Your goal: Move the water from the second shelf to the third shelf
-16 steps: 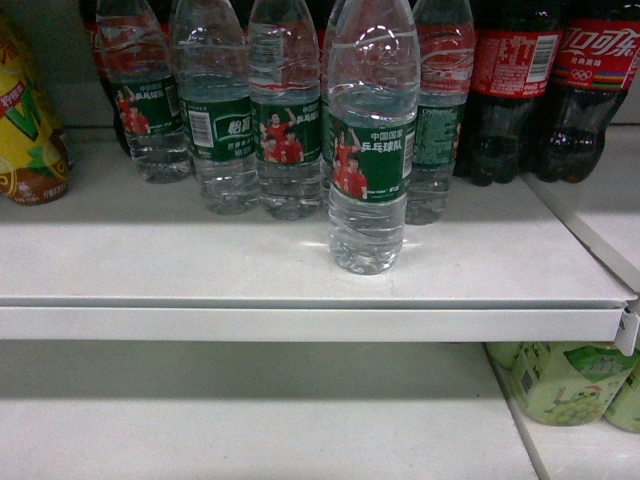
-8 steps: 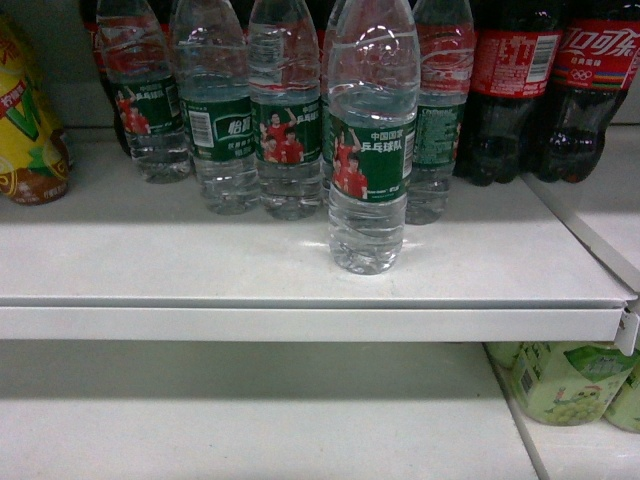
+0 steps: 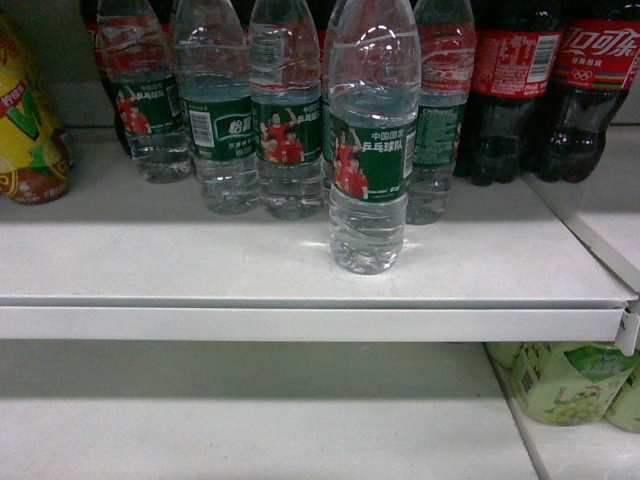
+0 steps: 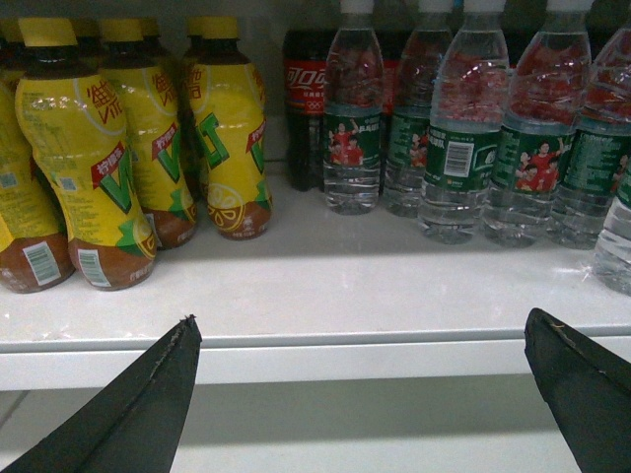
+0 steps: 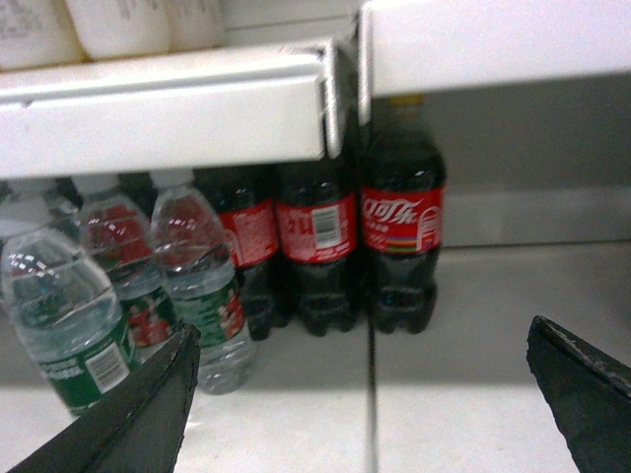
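One water bottle (image 3: 372, 135) stood forward of its row, easiest to take, so I kept both hands, left (image 4: 360, 394) and right (image 5: 360, 394), spread wide and empty.

water (image 3: 372, 140): clear ribbed plastic, glossy, shiny green label. cola bottles (image 3: 515, 90): dark glossy plastic, red labels. shelf (image 3: 300, 322): smooth white painted metal, matt. gripper fingers (image 4: 138, 404): matt black.
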Available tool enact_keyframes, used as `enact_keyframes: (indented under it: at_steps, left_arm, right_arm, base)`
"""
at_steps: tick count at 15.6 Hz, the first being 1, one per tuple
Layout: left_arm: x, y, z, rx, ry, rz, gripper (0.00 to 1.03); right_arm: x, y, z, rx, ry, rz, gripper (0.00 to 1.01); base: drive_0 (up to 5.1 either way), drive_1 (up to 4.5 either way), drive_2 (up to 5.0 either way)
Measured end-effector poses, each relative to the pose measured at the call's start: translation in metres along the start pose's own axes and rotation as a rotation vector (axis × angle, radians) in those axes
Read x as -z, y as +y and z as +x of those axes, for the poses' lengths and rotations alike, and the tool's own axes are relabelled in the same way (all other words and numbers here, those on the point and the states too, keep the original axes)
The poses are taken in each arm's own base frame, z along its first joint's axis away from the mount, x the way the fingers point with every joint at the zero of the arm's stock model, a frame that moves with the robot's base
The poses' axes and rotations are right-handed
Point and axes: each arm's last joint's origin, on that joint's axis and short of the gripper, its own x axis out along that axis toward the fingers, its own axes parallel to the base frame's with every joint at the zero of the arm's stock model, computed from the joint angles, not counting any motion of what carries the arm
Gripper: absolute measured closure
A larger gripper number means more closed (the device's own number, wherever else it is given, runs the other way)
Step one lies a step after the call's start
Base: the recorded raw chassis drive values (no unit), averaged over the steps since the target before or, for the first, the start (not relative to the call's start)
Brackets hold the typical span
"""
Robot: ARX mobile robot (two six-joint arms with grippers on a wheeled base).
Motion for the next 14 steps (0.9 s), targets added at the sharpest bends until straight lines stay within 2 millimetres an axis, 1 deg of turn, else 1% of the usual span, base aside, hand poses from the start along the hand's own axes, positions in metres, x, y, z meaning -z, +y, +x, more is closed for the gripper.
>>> enact_keyframes:
  at_steps: [1, 5, 8, 11, 13, 14]
  left_arm:
    - [0.000, 0.000, 0.000, 0.000, 0.000, 0.000, 0.05]
    - [0.000, 0.000, 0.000, 0.000, 0.000, 0.000, 0.05]
    - [0.000, 0.000, 0.000, 0.000, 0.000, 0.000, 0.05]
    - [0.000, 0.000, 0.000, 0.000, 0.000, 0.000, 0.05]
    - [0.000, 0.000, 0.000, 0.000, 0.000, 0.000, 0.05]
    - [0.000, 0.000, 0.000, 0.000, 0.000, 0.000, 0.05]
  right_arm:
    - [0.007, 0.007, 0.007, -0.038, 0.031, 0.008, 0.03]
    - [0.041, 0.050, 0.034, -0.202, 0.122, -0.001, 0.03]
    - [0.062, 0.082, 0.055, -0.302, 0.199, -0.034, 0.03]
    - [0.084, 0.106, 0.070, -0.378, 0.291, -0.071, 0.03]
    - [0.088, 0.119, 0.080, -0.408, 0.314, -0.080, 0.03]
    - [0.086, 0.124, 0.084, -0.419, 0.317, -0.075, 0.03]
  base:
    - [0.0, 0.00, 0.0]
    - [0.0, 0.00, 0.0]
    - [0.0, 0.00, 0.0]
    - [0.0, 0.00, 0.0]
    - [0.0, 0.00, 0.0]
    - [0.0, 0.00, 0.0]
